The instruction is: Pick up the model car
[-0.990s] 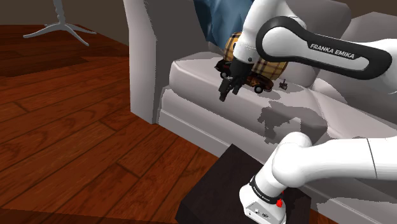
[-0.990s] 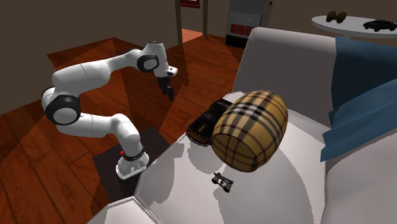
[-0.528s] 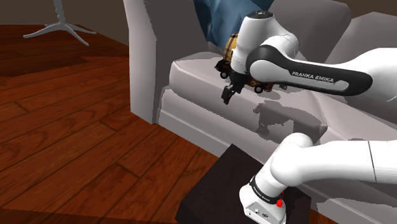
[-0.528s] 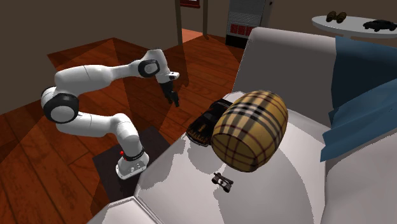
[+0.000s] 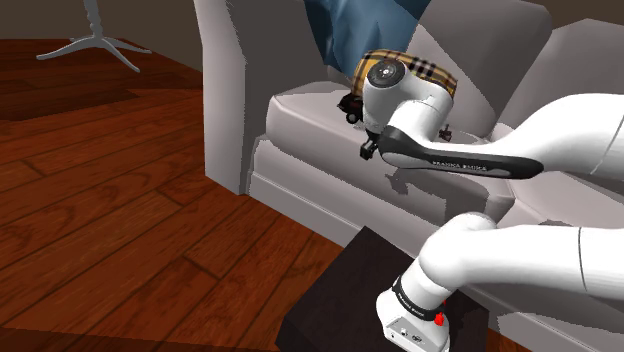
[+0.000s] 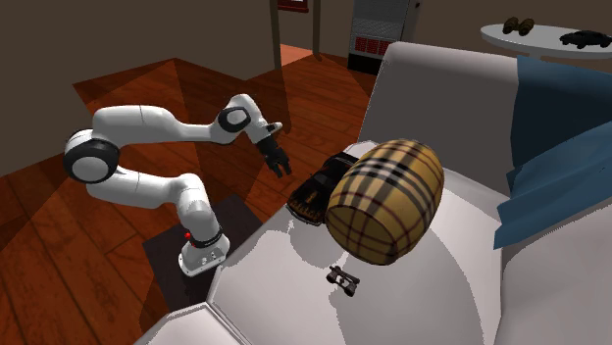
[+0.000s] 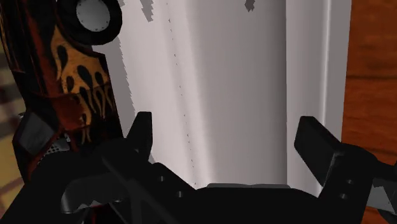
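1 model car, dark with orange flames, sits on the pale sofa seat just beside the plaid bolster, and within 1 s the open, empty hand has swung in close alongside it, not yet straddling it.

Arm stretched fwd, gripper angled down (fingers wide apart).

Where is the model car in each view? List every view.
Shoulder view: model car upper middle, partly behind the arm.
Second exterior view: car centre, beside the plaid cushion.
Wrist view: car just outside one finger.
Shared landmark: the grey sofa seat under it.
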